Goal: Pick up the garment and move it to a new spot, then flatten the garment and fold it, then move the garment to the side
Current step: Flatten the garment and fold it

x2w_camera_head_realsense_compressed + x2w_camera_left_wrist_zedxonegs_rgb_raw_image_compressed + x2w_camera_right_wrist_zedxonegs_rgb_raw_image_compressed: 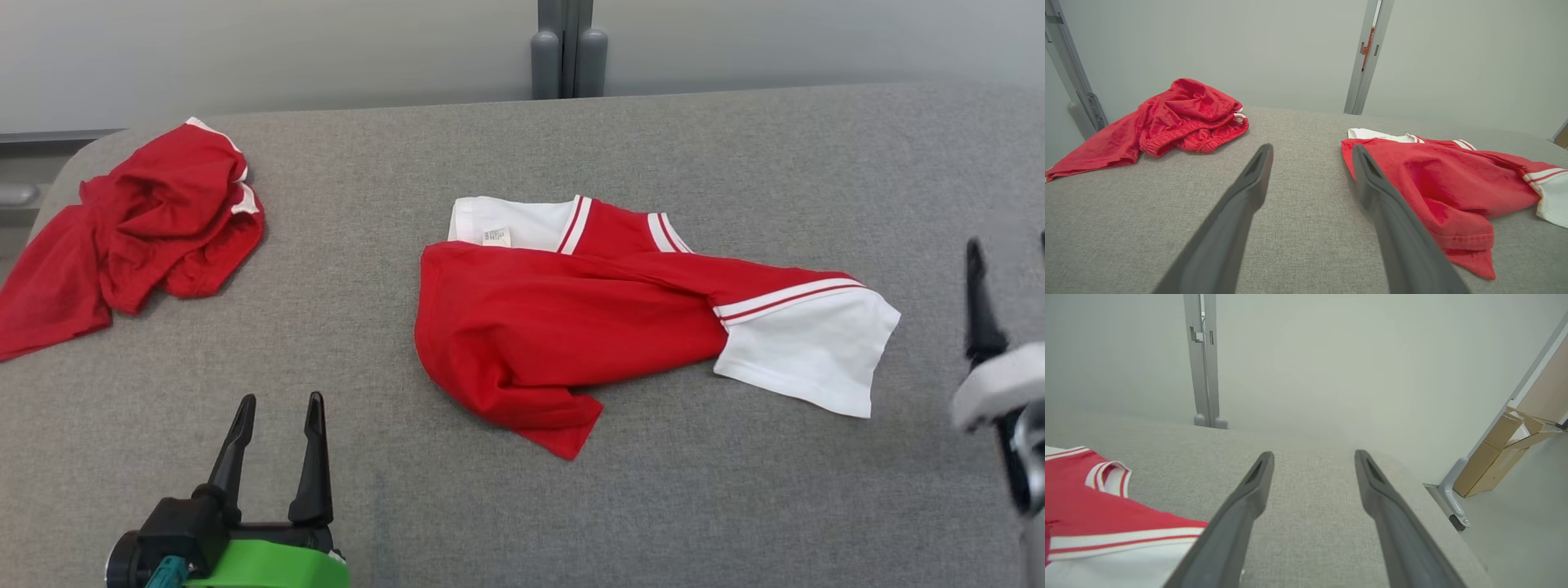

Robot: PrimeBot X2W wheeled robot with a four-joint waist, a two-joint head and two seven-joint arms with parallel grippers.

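The garment [571,327] is a red shirt with white sleeves and striped trim. It lies loosely folded over itself in the middle of the grey table [653,506], with one white sleeve [808,351] stretched to the right. My left gripper [281,400] stands open at the lower left, short of the shirt's left edge [1412,179], with nothing between its fingers [1249,192]. My right gripper [1008,241] is at the right edge of the head view, just right of the white sleeve [1106,563]. In the right wrist view it [1314,455] stands open over bare table, holding nothing.
A crumpled red piece of clothing [155,220] lies at the table's far left corner, partly over the edge. A grey post [569,49] rises behind the table against the pale wall. To the right the table ends [1437,506], with floor and a cardboard box [1498,457] beyond.
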